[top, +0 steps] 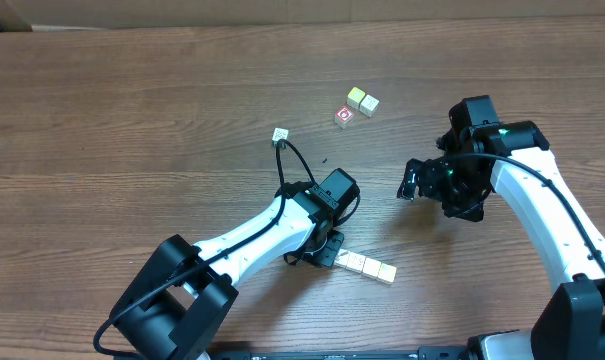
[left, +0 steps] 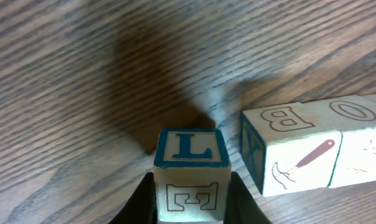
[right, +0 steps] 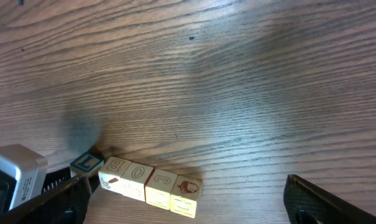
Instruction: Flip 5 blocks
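Left pincer [left: 191, 200] pinches a blue-framed L block [left: 191, 149] just beside the B end of the row of four pale blocks [right: 151, 185] on the worktop [top: 132, 120], while the right pincer [top: 412, 185], jaws spread wide, hangs well apart from that row.

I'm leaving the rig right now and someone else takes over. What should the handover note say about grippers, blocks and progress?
Left gripper: shut on the L block, a small gap from the row's B end.
Right gripper: open, empty, off to the right.
Row of four blocks: on the table, side by side.
Done: cannot tell which are flipped.
Left: turn and set down the L block, then check the row.
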`<move>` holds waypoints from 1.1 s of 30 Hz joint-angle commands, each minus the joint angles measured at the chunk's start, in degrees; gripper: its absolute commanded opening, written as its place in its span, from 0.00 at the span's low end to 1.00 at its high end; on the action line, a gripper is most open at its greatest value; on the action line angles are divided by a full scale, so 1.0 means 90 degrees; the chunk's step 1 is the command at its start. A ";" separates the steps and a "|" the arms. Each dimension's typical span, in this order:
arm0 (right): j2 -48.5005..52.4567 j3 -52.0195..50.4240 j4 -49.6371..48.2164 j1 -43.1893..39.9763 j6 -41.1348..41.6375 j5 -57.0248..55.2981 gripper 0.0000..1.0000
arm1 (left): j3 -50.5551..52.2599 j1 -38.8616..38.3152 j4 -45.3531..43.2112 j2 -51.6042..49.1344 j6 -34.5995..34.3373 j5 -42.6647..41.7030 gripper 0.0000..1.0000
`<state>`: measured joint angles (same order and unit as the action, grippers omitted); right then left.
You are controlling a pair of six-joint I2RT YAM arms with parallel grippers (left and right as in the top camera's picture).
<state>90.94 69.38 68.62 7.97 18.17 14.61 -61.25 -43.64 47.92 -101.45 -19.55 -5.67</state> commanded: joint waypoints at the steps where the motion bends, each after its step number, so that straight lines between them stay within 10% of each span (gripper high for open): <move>1: -0.0007 0.0126 -0.0022 0.0007 -0.0024 0.0010 1.00 | 0.0029 -0.0036 -0.0032 0.0148 -0.0066 -0.0158 0.09; 33: -0.0007 0.0126 -0.0041 0.0005 -0.0024 0.0010 1.00 | 0.0029 -0.0036 -0.0240 0.0148 -0.0257 -0.0136 0.24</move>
<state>90.94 69.38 68.53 7.97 18.20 14.63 -61.25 -43.64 45.60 -101.45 -21.08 -6.70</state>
